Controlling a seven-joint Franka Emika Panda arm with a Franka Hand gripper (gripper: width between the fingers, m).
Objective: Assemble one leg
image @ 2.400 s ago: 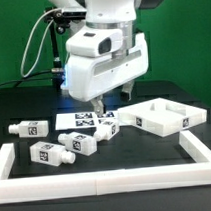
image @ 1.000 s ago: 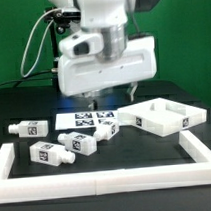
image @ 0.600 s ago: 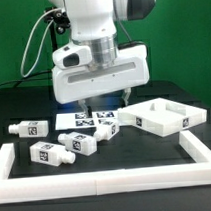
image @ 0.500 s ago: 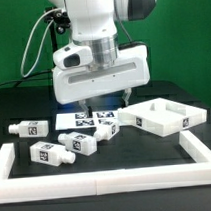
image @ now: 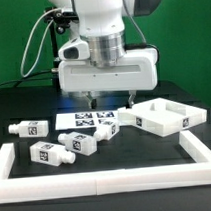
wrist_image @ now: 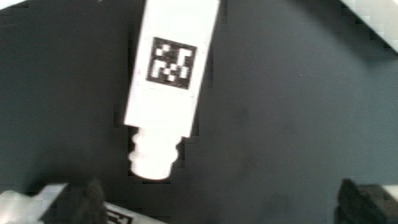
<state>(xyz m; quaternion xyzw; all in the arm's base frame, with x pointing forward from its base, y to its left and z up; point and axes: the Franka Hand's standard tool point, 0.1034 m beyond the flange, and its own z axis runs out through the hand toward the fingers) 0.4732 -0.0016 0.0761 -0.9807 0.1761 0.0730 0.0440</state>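
White plastic leg (wrist_image: 173, 90) lies flat on the black table (wrist_image: 285, 100), tag up, probably for tracking, peg end toward the gripper (wrist_image: 222, 200). Jaws hang wide open, empty; leg's ahead of them, not between. Exterior view: loose legs (image: 80, 144) sit around 7 o'clock from it.

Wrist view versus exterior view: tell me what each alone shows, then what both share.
Wrist view only: one leg close up, tag and round peg end clear. Exterior view only: the arm, four legs together, the square panel, the white fence. Both: the open, empty gripper and black table; which leg the wrist sees, I cannot tell.
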